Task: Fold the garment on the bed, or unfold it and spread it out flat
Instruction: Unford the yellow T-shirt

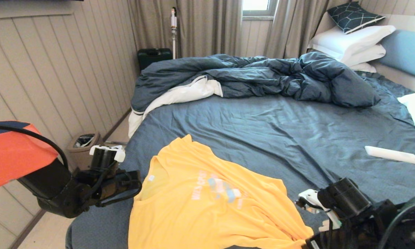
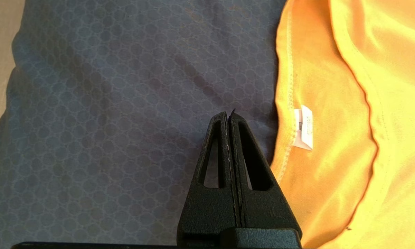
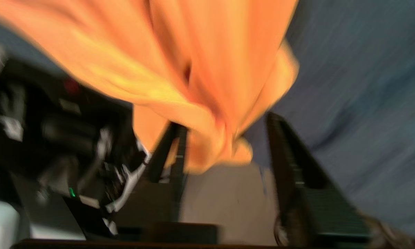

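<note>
Presently the garment [image 1: 207, 207], a bright yellow T-shirt, lies chest-up on the slate-blue sheet of the bed [image 1: 280, 131], at the edge nearest the robot and well apart from the rumpled duvet [image 1: 262, 76] piled toward the pillows [image 1: 352, 41]. Its collar and sewn-in label [image 2: 304, 131] sit on the side of the garment nearest the left end effector [image 2: 229, 116], which hovers over bare sheet just beside the collar, its fingers pressed together on nothing. That arm appears to be idle beside the garment, placed where it could reach the neckline if needed. The right end effector [image 3: 224, 145] is at the opposite, hem side of the garment, where the fabric is gathered into a bunch off the bed's edge. In the right wrist view its fingers stand apart with a twisted tail of yellow cloth hanging between them; whether the cloth touches the fingers cannot be told through the motion blur. Judged from this, the hem corner is being let go or has just slipped free. The garment is roughly spread but not flat: the hem end is rucked and creases run across the chest print [image 1: 221, 188]. A white remote-like bar [image 1: 391, 154] lies on the sheet, well apart from the garment.
</note>
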